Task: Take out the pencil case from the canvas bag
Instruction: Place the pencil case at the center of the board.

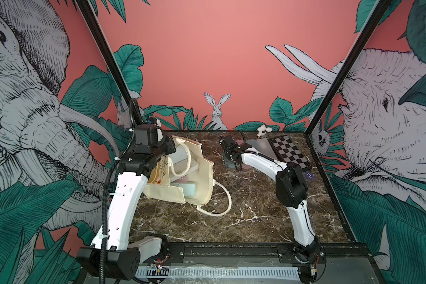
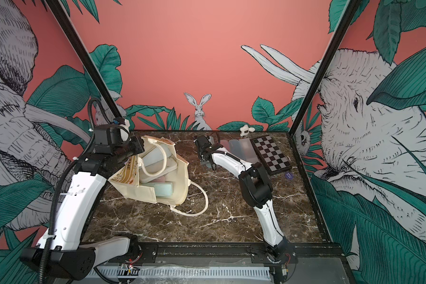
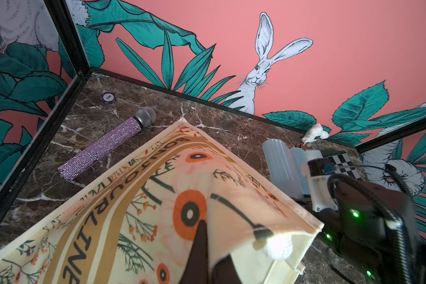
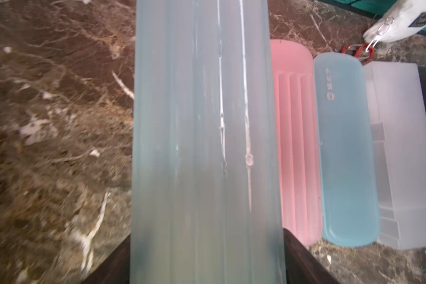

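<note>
In both top views the canvas bag (image 1: 197, 169) lies open-mouthed left of centre on the marble table (image 1: 244, 216), with a teal case (image 1: 186, 193) showing inside. The left gripper (image 1: 167, 157) is clamped on the bag's rim at its upper left. The right gripper (image 1: 231, 158), centre frame and apart from the bag, grips a pale pencil case (image 1: 226, 161)

Left wrist view: closed fingers (image 3: 201, 246) pinch the bag's printed face at lower centre, and a glittery microphone (image 3: 103, 147) lies at left

Right wrist view: the pencil case (image 4: 207, 135) fills the centre, squeezed between two dark fingers (image 4: 303, 260). A pink case (image 4: 295, 147), blue case (image 4: 347, 157) and clear box (image 4: 403, 152) sit at right
</note>
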